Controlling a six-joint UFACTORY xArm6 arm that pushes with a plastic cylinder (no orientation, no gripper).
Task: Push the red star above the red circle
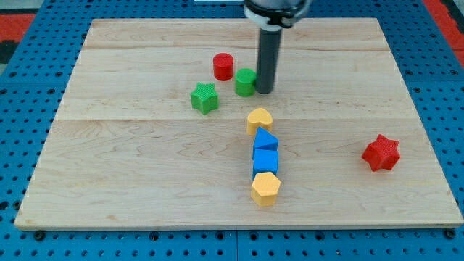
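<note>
Bright, even light falls on the pale wooden counter (pixel 145 167), with no harsh glare on the wood. Shadows are soft and short, hugging the bases of the blocks: the red star (pixel 381 153) casts a faint one just beneath itself. The dark rod shows a dull vertical sheen along its side. Focus is fairly sharp across the board; block edges look slightly soft, and the counter's edges taper with perspective

My tip (pixel 264 91) touches the green block (pixel 245 82), beside the red circle (pixel 223 67).
</note>
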